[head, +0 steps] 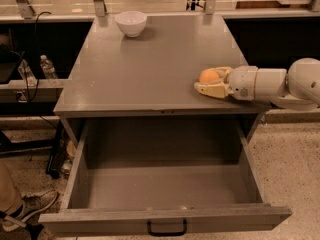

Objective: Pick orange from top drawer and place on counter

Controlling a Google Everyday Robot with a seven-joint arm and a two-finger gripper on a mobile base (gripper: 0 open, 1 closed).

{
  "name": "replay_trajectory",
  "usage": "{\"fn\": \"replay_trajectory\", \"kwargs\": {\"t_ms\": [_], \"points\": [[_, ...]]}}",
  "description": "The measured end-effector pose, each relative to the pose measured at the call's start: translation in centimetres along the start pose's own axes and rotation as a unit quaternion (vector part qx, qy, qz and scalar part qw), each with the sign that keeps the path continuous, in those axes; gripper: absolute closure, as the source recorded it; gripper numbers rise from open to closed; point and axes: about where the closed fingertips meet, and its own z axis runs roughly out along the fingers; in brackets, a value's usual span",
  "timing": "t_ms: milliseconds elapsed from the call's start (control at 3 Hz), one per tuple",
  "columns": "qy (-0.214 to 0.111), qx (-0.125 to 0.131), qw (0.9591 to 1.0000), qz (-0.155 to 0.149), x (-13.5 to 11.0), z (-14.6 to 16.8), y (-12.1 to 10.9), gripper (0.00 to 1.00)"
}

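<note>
Gripper [207, 82] on right of one counter [150, 74], opening around one orange [209, 76]; one open top drawer [165, 186]; one bowl [131, 23].

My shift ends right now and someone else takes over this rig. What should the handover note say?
Gripper: low over the front right of the counter, opening around the orange.
Orange: out of the drawer, being let go by the gripper; whether it touches the counter cannot be told.
Top drawer: pulled open below the counter.
White bowl: at the counter's back edge, well away from the gripper.
Done: orange picked and brought to the counter.
Left: finish the release, pull the arm away.
</note>
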Motion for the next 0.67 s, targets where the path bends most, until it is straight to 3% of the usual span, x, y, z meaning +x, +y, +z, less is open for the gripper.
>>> {"fn": "replay_trajectory", "kwargs": {"t_ms": [333, 667], "points": [[0.000, -0.003, 1.0000, 0.000, -0.07, 0.32, 0.15, 0.00], [-0.002, -0.001, 1.0000, -0.003, -0.34, 0.16, 0.21, 0.00]]}}
